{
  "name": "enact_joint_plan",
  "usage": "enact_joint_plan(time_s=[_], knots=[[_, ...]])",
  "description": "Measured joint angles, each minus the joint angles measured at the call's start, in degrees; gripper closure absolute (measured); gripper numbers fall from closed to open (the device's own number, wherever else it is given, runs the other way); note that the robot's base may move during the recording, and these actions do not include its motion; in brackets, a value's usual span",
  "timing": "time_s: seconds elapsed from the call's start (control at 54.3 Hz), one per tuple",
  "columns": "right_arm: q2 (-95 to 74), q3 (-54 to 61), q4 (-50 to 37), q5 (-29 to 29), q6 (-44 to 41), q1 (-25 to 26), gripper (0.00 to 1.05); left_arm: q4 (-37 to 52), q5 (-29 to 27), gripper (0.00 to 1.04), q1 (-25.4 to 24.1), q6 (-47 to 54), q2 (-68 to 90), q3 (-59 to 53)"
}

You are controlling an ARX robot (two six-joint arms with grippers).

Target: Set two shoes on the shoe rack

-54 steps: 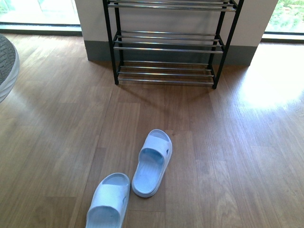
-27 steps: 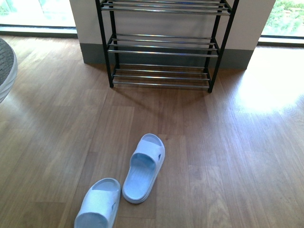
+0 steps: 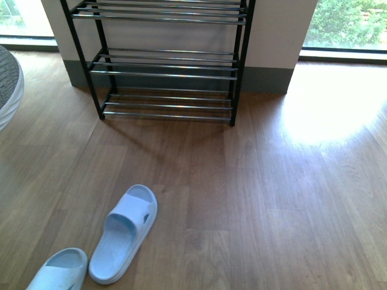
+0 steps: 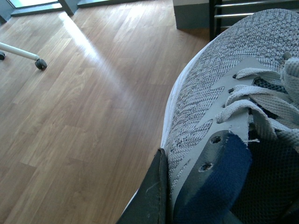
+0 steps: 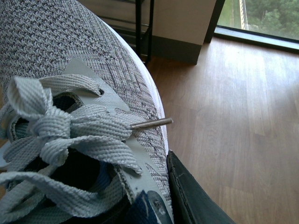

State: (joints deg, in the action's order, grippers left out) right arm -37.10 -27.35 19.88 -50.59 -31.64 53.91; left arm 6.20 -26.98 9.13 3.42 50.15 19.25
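Note:
The shoe rack (image 3: 166, 60) stands against the wall at the far left-centre of the front view, its silver rods bare. Neither arm shows there. In the left wrist view my left gripper (image 4: 187, 191) is shut on a grey sneaker (image 4: 219, 70). One dark finger (image 4: 149, 200) presses the outside of the sneaker's collar, and the other finger is hidden inside. The rack's foot (image 4: 243, 9) lies just beyond the toe. My right gripper (image 5: 154, 196) is shut on the second grey sneaker (image 5: 70, 42) the same way, with one finger (image 5: 191, 196) outside the collar. The rack's leg (image 5: 140, 23) stands beyond that toe.
Two pale blue slide sandals (image 3: 124, 232) (image 3: 57, 270) lie on the wood floor at the near left. A grey, white-rimmed rounded shape (image 3: 9, 84) pokes in at the left edge. A chair caster (image 4: 41, 64) sits off to one side. Bright windows flank the wall.
In the front view the rack and both sandals have slid to the left of the picture and slightly lower. More of the right-hand window now shows.

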Motion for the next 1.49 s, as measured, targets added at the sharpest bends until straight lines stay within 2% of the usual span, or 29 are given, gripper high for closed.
enact_joint_plan(time_s=[1.493], knots=[[-0.02,0.02,0.0,0.17,-0.39,0.07,1.03,0.0,0.11,1.03,0.07,0.0,0.04,-0.02]])
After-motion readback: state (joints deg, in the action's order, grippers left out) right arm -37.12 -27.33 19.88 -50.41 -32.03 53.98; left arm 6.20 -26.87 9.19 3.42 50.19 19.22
